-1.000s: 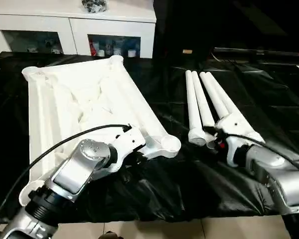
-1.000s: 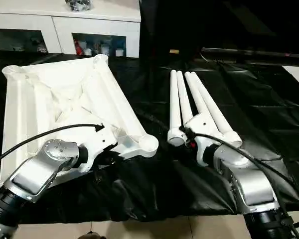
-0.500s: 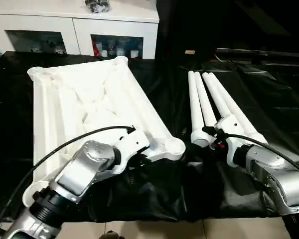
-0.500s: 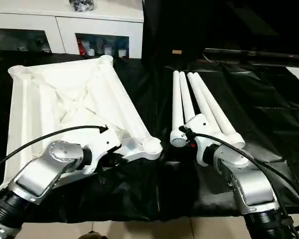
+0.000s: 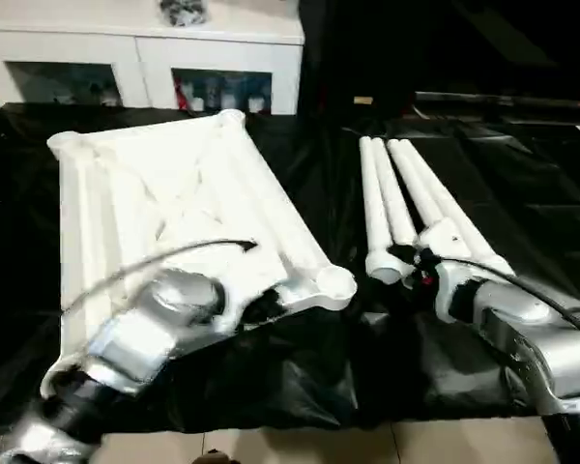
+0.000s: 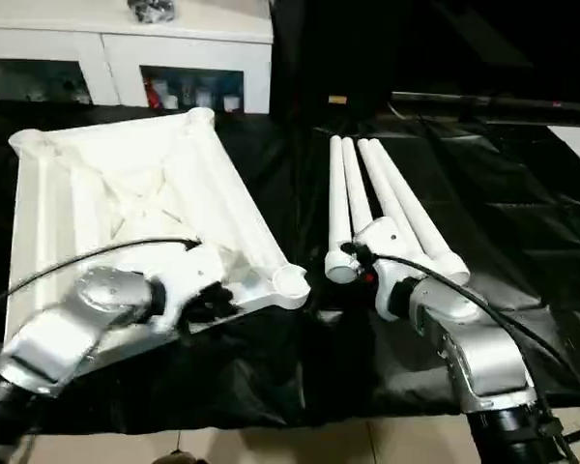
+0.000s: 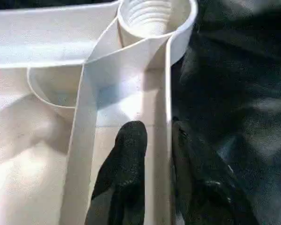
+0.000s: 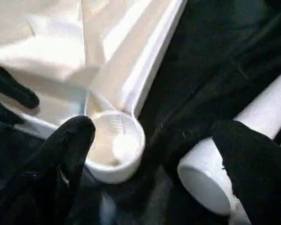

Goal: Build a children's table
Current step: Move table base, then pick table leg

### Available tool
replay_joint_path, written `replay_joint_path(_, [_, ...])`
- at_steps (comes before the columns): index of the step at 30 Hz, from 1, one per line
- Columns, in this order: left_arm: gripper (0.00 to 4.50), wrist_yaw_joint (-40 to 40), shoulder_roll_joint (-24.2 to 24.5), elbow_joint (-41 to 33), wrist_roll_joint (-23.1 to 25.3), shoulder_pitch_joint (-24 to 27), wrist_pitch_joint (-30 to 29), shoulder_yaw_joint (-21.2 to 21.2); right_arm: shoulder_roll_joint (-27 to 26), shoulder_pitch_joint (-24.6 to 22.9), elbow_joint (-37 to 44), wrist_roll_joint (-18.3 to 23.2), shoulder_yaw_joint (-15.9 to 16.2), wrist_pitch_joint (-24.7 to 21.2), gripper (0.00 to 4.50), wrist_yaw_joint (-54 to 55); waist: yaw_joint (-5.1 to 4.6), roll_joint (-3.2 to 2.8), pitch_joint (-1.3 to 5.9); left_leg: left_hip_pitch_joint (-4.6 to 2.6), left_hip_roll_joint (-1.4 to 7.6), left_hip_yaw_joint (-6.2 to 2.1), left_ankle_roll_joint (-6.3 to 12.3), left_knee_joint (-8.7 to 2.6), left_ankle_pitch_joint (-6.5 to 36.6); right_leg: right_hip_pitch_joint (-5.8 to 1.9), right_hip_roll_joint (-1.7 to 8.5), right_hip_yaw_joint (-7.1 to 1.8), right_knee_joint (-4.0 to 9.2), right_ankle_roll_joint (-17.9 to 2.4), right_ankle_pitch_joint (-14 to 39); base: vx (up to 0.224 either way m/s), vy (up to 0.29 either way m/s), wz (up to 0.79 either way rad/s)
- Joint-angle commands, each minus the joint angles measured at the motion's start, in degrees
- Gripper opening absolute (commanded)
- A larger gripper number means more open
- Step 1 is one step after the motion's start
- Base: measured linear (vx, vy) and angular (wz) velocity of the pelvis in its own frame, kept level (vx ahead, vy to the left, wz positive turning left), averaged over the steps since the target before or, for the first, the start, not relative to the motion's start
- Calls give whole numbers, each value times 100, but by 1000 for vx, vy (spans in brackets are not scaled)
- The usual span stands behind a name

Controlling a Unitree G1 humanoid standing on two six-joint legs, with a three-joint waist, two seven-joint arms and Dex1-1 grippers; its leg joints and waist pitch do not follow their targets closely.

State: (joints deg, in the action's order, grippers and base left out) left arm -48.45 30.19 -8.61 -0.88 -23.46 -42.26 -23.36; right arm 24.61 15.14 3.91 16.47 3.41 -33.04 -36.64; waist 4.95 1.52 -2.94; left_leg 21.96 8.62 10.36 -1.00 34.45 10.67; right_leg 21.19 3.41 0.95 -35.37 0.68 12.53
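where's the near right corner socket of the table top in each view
Left eye view: the corner socket sits just below centre, at the table top's nearest right corner.
Right eye view: same socket, at centre.
Left wrist view: the threaded socket at the top edge.
Right wrist view: the round cup, low and left of centre.
Shared landmark: the black sheet beside it.

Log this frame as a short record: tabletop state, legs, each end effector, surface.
tabletop: upside down, ribbed underside up, near corner socket empty
legs: four, lying side by side right of the tabletop, none fitted
left end effector: fingers straddle the tabletop's rim near that socket
right end effector: open wide, hovering over the near ends of the legs, holding nothing
surface: black sheet
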Motion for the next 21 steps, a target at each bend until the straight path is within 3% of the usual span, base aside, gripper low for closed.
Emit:
replay_joint_path(1, [103,-84,99,-257,-170,3,223,424,-131,318,-194,44,-341,-104,450,415,15,-29,317,-159,431,-193,-120,-470,970,-137,492,-192,358,-1419,505,0,0,0])
replay_joint_path(4, [103,-80,39,-288,-343,31,412,672,-289,516,-413,65,-507,-285,450,716,33,-49,315,-194,427,-176,-207,-465,1020,-107,469,-194,361,-1383,560,0,0,0])
replay_joint_path(7, [103,21,-68,-253,-493,30,644,955,-503,911,-957,-74,-696,-499,450,1312,24,-48,346,-185,405,-166,-292,-457,862,-110,462,-181,331,-1411,357,0,0,0])
replay_joint_path(8, [103,10,-105,-345,-575,47,731,1014,-649,1254,-1458,-179,-807,-566,450,1733,40,1,341,-176,411,-155,-263,-451,775,-115,460,-188,320,-1376,236,0,0,0])
replay_joint_path(11, [103,-41,-130,-519,-666,77,650,977,-739,1509,-1851,-218,-869,-563,450,1990,29,-15,352,-171,398,-145,-305,-438,691,-117,475,-188,303,-1375,226,0,0,0])
replay_joint_path(12, [103,-56,-144,-629,-717,98,602,954,-780,1623,-2036,-260,-902,-609,450,2125,44,29,352,-161,397,-137,-271,-436,602,-127,466,-189,289,-1349,141,0,0,0])
replay_joint_path(18, [103,-162,-173,-977,-893,211,485,916,-923,2113,-2803,-398,-995,-1026,450,2575,33,55,355,-134,373,-114,-203,-414,371,-127,437,-188,265,-1311,-40,0,0,0])
replay_joint_path(19, [103,-144,-186,-1044,-934,238,465,908,-974,2297,-3056,-385,-976,-1134,450,2611,31,105,346,-123,378,-104,-199,-413,410,-126,437,-195,269,-1272,-8,0,0,0])
replay_joint_path(21, [103,-142,-180,-1104,-966,272,429,892,-1011,2435,-3252,-432,-919,-1264,450,2695,25,91,334,-124,376,-109,-237,-420,558,-114,450,-196,284,-1261,264,0,0,0])
